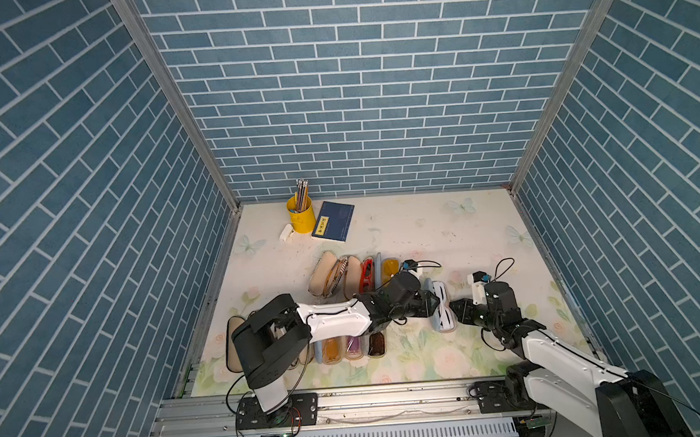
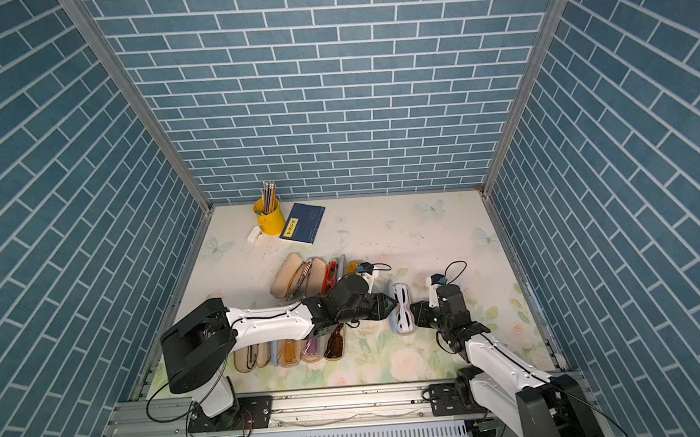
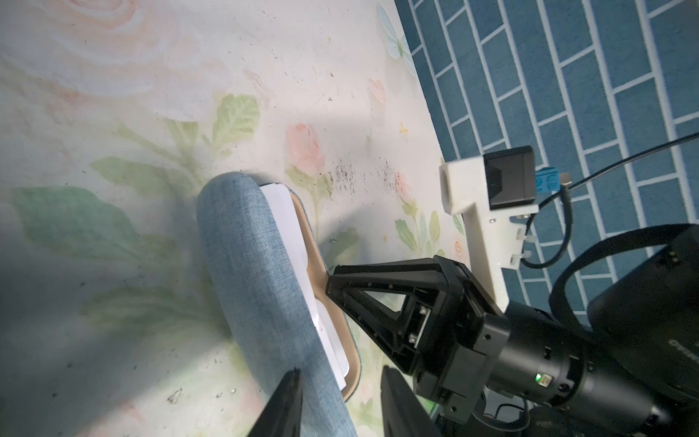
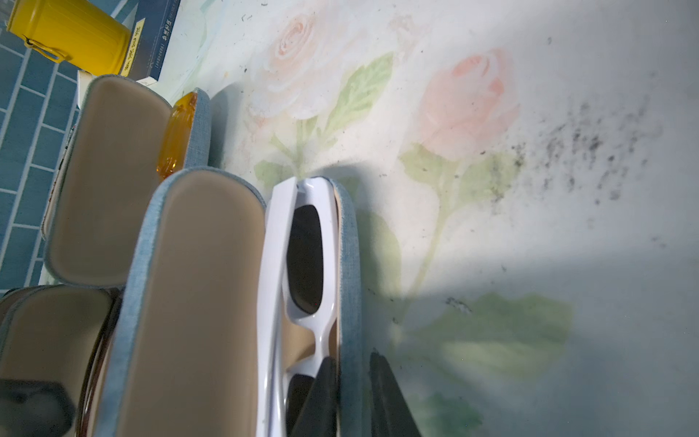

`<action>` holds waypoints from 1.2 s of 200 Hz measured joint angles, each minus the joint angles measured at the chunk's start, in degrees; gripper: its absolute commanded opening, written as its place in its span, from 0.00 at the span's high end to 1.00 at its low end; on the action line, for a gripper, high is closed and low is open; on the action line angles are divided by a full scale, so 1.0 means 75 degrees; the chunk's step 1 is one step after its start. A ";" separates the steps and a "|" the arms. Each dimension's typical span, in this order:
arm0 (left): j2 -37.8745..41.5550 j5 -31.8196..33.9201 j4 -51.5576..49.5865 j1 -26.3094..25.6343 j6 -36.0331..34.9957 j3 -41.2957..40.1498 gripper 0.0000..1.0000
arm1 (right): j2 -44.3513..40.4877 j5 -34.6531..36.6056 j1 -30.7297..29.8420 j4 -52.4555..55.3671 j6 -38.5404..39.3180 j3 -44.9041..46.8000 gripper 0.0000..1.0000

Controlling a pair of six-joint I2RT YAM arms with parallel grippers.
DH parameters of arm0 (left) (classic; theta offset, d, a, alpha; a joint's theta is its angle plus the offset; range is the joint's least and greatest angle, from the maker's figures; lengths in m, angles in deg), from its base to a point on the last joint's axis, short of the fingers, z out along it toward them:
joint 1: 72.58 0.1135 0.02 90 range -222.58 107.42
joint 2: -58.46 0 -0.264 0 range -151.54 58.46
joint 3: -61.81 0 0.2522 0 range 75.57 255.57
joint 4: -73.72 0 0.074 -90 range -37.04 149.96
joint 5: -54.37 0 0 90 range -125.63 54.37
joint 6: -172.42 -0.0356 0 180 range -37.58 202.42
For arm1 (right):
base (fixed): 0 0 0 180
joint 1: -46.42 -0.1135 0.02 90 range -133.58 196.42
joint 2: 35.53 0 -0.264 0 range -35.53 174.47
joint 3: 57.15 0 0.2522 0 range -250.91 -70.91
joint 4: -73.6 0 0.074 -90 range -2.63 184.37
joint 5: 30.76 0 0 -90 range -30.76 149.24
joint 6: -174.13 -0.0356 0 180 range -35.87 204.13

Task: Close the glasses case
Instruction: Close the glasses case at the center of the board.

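The glasses case (image 3: 257,265) is light blue fabric with a beige lining and lies open on the floral table. Its lid (image 4: 200,302) stands up, and white sunglasses (image 4: 274,265) lie in the base (image 1: 444,328). In both top views it sits between my two grippers (image 2: 405,332). My left gripper (image 3: 340,410) is open and straddles the case from the lid side, one finger (image 3: 287,408) on the lid's outside. My right gripper (image 4: 353,397) is open only narrowly astride the front wall (image 4: 348,265), one finger inside by the sunglasses and one just outside.
Several other open cases with glasses lie in a row near the front (image 1: 348,346) and another behind the left arm (image 1: 335,274). A case holding orange-lensed glasses (image 4: 176,140) lies farther back and to the left of the lid. A yellow pencil cup (image 1: 299,218) and a blue book (image 1: 334,221) sit at the back left.
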 measured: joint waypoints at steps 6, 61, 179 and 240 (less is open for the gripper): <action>0.0000 0.0003 -0.0012 0.0000 -0.0006 0.0000 0.64 | -0.0023 0.0003 0.0000 -0.0003 0.0000 0.0012 0.84; -0.0058 0.0006 -0.0160 0.0000 -0.0090 0.0006 0.67 | -0.0067 -0.0003 0.0000 -0.0015 0.0000 0.0020 0.85; -0.0338 0.0125 -0.0271 0.0000 -0.0169 0.0111 0.75 | -0.0201 -0.0006 0.0003 -0.0015 0.0000 0.0061 0.86; -0.0388 0.0152 -0.0297 0.0000 -0.0245 0.0227 0.79 | -0.0201 -0.0009 0.0003 -0.0020 0.0003 0.0082 0.87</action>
